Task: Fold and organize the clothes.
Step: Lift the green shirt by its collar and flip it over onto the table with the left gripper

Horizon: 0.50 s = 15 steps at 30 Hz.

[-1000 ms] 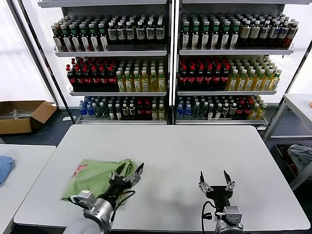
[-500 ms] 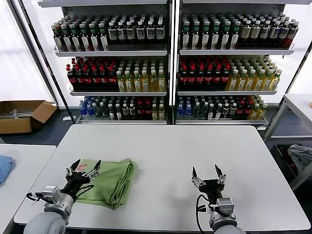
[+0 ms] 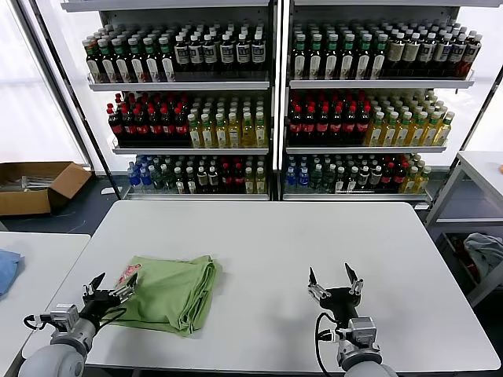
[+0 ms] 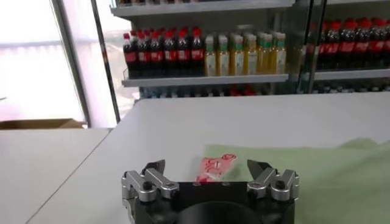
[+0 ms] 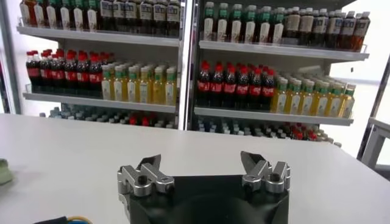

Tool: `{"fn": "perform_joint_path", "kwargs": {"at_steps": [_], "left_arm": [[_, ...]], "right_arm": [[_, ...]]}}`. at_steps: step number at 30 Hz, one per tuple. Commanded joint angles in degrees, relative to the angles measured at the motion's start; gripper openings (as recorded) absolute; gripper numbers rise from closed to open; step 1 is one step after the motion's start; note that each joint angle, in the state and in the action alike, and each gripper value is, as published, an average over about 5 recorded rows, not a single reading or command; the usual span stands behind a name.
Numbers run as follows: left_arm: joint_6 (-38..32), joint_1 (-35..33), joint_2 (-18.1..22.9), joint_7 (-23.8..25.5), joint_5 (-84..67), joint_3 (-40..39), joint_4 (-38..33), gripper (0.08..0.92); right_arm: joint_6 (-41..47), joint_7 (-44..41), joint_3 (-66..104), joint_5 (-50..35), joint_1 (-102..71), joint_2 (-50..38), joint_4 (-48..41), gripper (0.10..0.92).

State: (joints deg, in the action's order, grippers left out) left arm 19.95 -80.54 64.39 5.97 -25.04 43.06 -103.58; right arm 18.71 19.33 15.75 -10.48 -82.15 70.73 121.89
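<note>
Folded green polo shirt [image 3: 171,290] lies flat on the white surface [image 3: 314,243], just ahead of the left tool [image 3: 109,287] (fingers spread, holding nothing). Right tool [image 3: 331,280], likewise open, sits well apart.

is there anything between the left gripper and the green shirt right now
Nothing visible. The left gripper hangs open at the near left edge of the folded green polo shirt, with bare table to its left. The right gripper waits open, well off to the shirt's right.
</note>
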Motion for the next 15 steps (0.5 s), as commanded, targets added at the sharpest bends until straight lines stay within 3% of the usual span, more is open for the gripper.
{"fn": "perform_joint_path", "kwargs": {"at_steps": [1,15], "left_arm": [[0.77,0.19,-0.59,1.02,-3.57,1.06,1.67,0.823],[2.4,0.69,0.72,2.17,-6.35,0.27,3.94,0.823]], "right_arm": [[-0.05,-0.07,-0.24,0.37,-0.07,-0.12,0.03,0.823],[-0.15,-0.26,-0.26,0.92,-1.27,0.0,0.7,0.823]]}}
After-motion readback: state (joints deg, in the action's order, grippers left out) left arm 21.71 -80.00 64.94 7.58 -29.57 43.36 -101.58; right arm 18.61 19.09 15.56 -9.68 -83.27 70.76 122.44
